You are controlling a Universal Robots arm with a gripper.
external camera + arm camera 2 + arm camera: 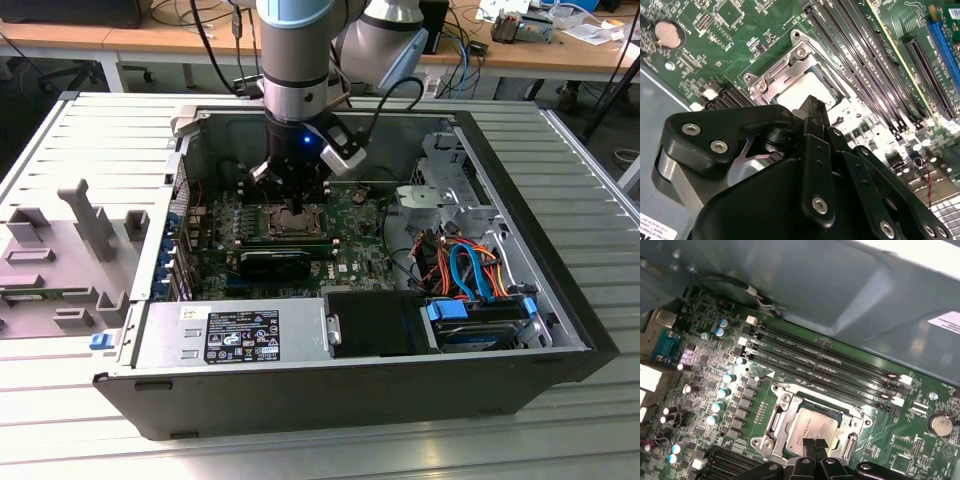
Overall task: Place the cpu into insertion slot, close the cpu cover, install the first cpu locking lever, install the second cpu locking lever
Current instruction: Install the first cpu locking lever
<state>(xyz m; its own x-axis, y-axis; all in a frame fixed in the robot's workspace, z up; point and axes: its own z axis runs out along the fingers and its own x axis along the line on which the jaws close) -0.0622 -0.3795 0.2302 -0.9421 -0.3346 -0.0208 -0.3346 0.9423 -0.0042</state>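
Silver-grey metal shows just past my fingertips: the cpu lies flat inside the insertion slot, its top face up, seen in both wrist views. My jaws are pressed together with nothing between them, their tips hanging right over the near edge of the chip; whether they touch it I cannot tell. The silver socket frame around the chip carries screws at its corners, and the long black memory slots run just beside it on the green motherboard. In the exterior view my arm reaches straight down into the open computer case, which lies on a ribbed metal tabletop, with my jaws over the socket near the middle of the board.
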